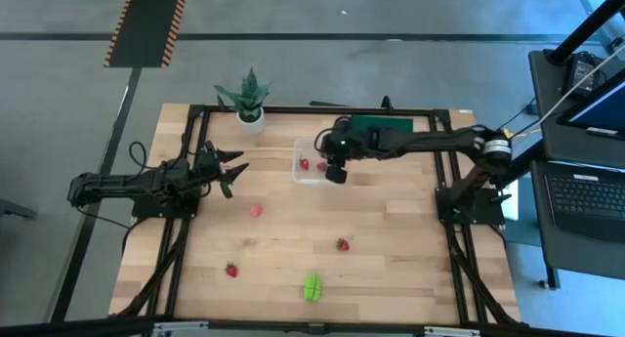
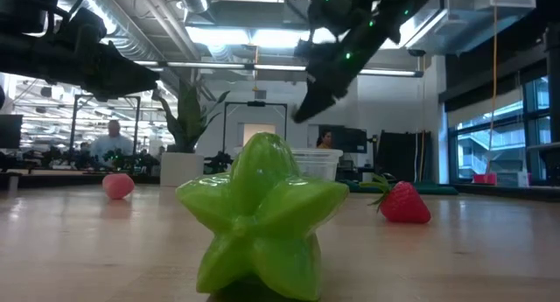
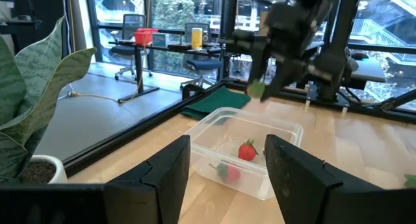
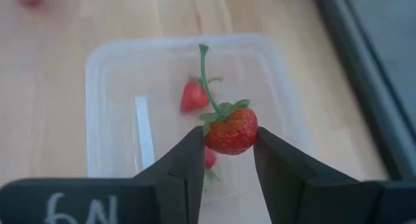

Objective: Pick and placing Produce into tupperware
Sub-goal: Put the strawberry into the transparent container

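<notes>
**Release low, over the box's middle**

Wooden desk (image 1: 391,269) under an open workshop sets the scene, and on it the clear tupperware (image 1: 311,174) sits toward the far side, just in front of a flat dark green pad (image 1: 376,128). Two red berries already lie inside it. A third strawberry (image 4: 231,130) is pinched between the fingers of the right claw (image 4: 229,146), stem up, hanging directly above the box's interior — the wrist view shows the box floor and its berries beneath it.

The step in hand appears to be the drop. To do it well, the right arm should likely lower until the berry is below the rim before parting its fingers, since a round piece let go from height may bounce off the berries already inside or hop the low wall. Keeping the release over the bare part of the floor looks safest, and the fingers must clear the thin walls on the way out so the light box is not dragged.

Outward from the box, a pinkish piece (image 1: 256,210), two more red berries (image 1: 343,244) (image 1: 231,270) and the lime-green star-shaped piece (image 1: 312,286) remain on the desk. The left claw (image 1: 232,169) waits at the left side, fingers spread and empty, near a potted plant (image 1: 249,101).
</notes>
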You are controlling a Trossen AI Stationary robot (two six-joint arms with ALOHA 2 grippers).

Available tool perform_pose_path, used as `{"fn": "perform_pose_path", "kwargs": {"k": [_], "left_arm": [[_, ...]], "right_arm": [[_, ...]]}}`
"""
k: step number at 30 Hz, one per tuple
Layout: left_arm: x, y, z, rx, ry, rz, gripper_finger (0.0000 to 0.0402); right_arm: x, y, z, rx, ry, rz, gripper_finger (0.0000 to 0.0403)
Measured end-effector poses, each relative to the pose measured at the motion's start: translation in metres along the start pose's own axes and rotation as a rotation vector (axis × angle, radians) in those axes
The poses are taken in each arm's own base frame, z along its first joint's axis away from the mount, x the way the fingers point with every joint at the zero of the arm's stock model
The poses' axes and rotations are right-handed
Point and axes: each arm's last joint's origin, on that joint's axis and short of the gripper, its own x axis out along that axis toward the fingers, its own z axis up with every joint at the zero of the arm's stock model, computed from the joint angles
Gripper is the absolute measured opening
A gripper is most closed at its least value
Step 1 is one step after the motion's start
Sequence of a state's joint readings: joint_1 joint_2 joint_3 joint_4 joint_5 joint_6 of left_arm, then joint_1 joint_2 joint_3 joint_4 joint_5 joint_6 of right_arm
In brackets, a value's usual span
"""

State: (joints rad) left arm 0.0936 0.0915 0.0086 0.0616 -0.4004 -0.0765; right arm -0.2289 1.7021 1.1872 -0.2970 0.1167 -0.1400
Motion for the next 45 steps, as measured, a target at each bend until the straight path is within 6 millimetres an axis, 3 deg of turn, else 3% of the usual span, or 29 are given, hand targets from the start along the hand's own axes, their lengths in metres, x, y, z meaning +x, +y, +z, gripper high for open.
{"fn": "perform_pose_path", "kwargs": {"k": [13, 30, 34, 41, 45], "left_arm": [[0.000, 0.000, 0.000, 0.000, 0.000, -0.001, 0.0192], [0.000, 0.000, 0.000, -0.002, 0.000, -0.001, 0.0192], [0.000, 0.000, 0.000, -0.002, 0.000, -0.001, 0.0192], [0.000, 0.000, 0.000, 0.000, 0.000, -0.001, 0.0192], [0.000, 0.000, 0.000, 0.000, 0.000, 0.001, 0.0192]], "right_arm": [[0.049, 0.010, -0.024, 0.033, 0.179, 0.062, 0.0122], [0.048, 0.010, -0.023, 0.010, 0.174, 0.062, 0.0183], [0.032, 0.007, -0.013, -0.025, 0.184, 0.068, 0.0194], [-0.040, 0.023, 0.029, -0.084, 0.149, 0.161, 0.0194], [-0.072, 0.042, 0.039, -0.059, 0.102, 0.268, 0.0194]]}}
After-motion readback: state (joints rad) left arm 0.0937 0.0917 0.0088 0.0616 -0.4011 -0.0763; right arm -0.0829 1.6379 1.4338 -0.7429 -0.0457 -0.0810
